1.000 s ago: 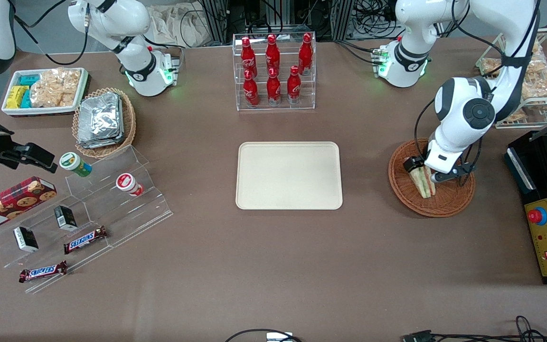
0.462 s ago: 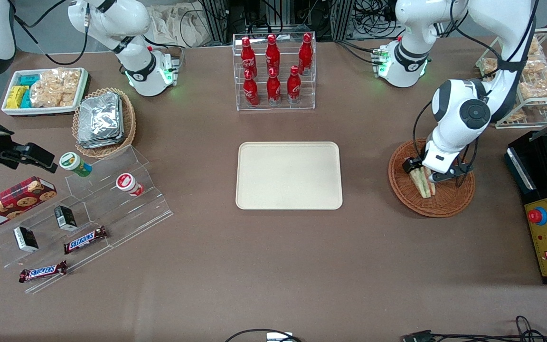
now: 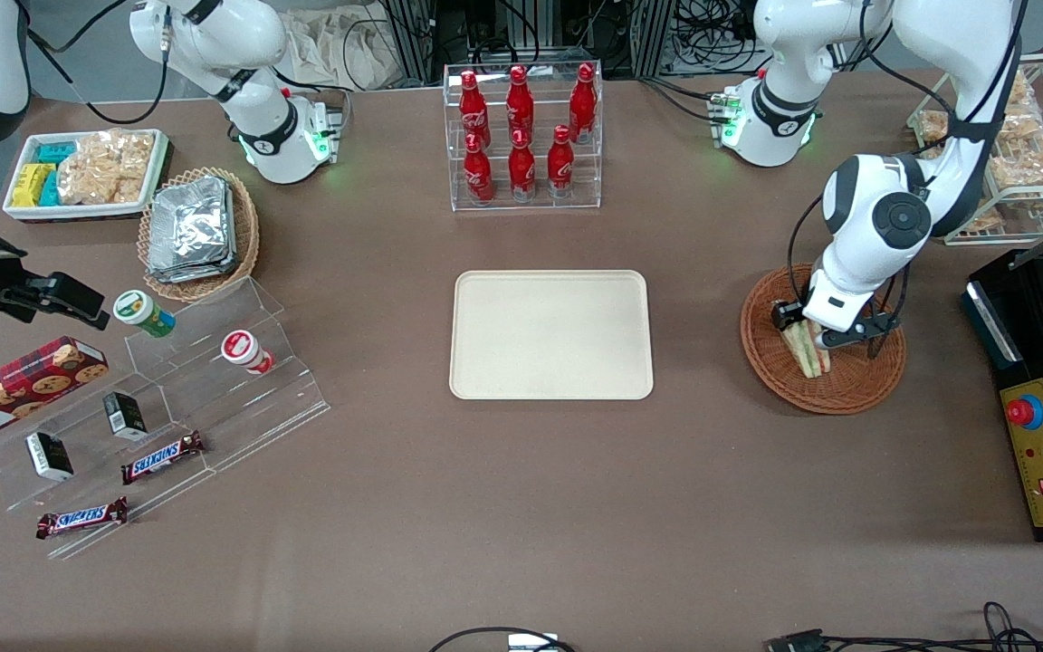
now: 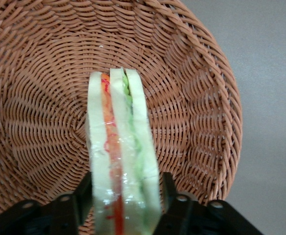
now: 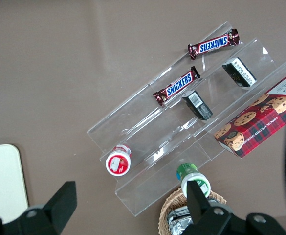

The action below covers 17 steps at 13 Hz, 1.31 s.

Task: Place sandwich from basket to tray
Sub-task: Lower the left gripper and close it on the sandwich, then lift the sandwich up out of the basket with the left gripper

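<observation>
The sandwich (image 3: 805,351) (image 4: 119,147), a pale wedge with orange, red and green filling in clear wrap, stands on edge over the round brown wicker basket (image 3: 838,398) (image 4: 40,98) toward the working arm's end of the table. My gripper (image 3: 811,331) (image 4: 125,192) is over the basket, shut on the sandwich, one black finger (image 4: 84,190) pressed on each bread face. Whether the sandwich still touches the basket floor I cannot tell. The cream tray (image 3: 550,335) lies flat at the table's middle with nothing on it.
A clear rack of red bottles (image 3: 521,136) stands farther from the camera than the tray. A black control box (image 3: 1042,435) and a wire rack of snack bags (image 3: 1019,154) flank the basket. A foil-packet basket (image 3: 197,231) and an acrylic snack stand (image 3: 177,398) sit toward the parked arm's end.
The wrist has lowered slightly, over the basket. The grip has narrowed.
</observation>
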Motion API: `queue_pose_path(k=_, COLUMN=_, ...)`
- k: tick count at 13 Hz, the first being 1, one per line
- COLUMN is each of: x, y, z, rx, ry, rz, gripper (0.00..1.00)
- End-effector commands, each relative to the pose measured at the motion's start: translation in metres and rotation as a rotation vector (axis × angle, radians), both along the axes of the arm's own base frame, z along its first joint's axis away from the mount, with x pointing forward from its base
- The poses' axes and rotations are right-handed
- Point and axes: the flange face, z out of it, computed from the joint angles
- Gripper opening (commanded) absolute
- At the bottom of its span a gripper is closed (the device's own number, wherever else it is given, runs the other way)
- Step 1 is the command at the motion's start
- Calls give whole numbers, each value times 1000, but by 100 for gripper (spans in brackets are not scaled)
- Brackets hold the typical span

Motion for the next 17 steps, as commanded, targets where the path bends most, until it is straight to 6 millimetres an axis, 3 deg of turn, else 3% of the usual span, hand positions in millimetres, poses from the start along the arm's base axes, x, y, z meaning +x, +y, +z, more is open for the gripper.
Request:
queue_pose_path(k=1, x=-5, y=5, z=17, rx=20, ry=-26, rz=-28, gripper=34)
queue_pose_path(k=2, x=-6, y=7, z=21, rx=27, ry=-7, rz=-40, gripper=28)
queue_pose_path(k=4, x=-9, y=9, z=45, rx=46, ry=-1, rz=-58, gripper=7)
queue_pose_path(k=5, x=-10, y=11, z=58, rx=56, ry=14, rz=-52, gripper=2)
queue_pose_path(k=8, x=4, y=9, z=116, rx=81, ry=23, rz=-29, gripper=0)
queue_pose_path(k=10, x=31, y=0, z=175, rx=83, ry=78, rz=-18, gripper=0)
queue_pose_path(k=15, x=90, y=-53, z=308, rx=40, ry=120, rz=-54, gripper=0)
queue_pose_path(k=17, x=107, y=-73, z=341, rx=14, ry=150, rz=-76, gripper=0)
